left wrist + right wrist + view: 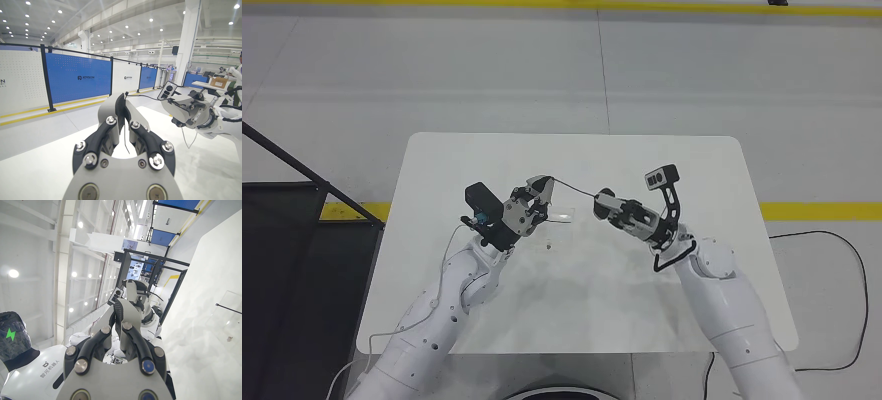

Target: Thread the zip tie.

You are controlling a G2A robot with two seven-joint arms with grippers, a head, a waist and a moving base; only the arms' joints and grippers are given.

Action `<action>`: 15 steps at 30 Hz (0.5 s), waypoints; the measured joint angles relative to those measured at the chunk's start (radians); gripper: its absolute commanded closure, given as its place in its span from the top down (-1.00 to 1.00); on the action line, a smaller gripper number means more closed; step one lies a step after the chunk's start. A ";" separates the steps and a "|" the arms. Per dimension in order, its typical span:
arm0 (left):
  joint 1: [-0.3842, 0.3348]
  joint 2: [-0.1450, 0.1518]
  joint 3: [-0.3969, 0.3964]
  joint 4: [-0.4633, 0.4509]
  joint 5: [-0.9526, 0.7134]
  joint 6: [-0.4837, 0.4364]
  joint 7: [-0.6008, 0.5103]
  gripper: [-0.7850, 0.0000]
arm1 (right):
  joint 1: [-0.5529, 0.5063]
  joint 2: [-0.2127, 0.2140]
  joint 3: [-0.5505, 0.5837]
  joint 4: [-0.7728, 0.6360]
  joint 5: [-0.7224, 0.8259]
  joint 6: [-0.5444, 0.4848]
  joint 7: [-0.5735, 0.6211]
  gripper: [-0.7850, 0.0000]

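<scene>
Holding: zip tie (126, 93) lifted above the white table (662, 300), strung between both grippers.
Left gripper (124, 102): fingers pressed together on the tie, with the head poking out past the tips and a thin end trailing down between the fingers.
Right gripper (116, 306): fingers pinched shut on the far end of the strand, near the left gripper.
Table: clear sheet (230, 321) lying flat near the grippers, carrying a second black tie (228, 308).

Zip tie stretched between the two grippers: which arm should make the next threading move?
Probably the right. The left gripper is shut on the zip tie at its head end, anchoring it; the right gripper pinches the strap's far end, so it can steer that.
</scene>
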 measured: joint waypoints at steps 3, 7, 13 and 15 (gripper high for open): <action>0.000 0.000 0.000 0.000 0.000 0.000 0.000 -1.00 | -0.001 0.000 0.001 0.001 0.001 -0.001 0.003 -1.00; 0.000 0.000 0.000 0.000 0.000 0.000 0.000 -1.00 | -0.002 0.001 0.001 0.002 0.000 0.000 0.004 -1.00; 0.000 0.000 0.000 0.000 0.000 0.000 0.000 -1.00 | -0.005 0.000 0.002 0.001 0.005 -0.004 0.009 -1.00; 0.000 0.000 0.000 0.000 0.000 0.000 0.000 -1.00 | -0.005 0.000 0.002 0.000 0.006 -0.006 0.011 -1.00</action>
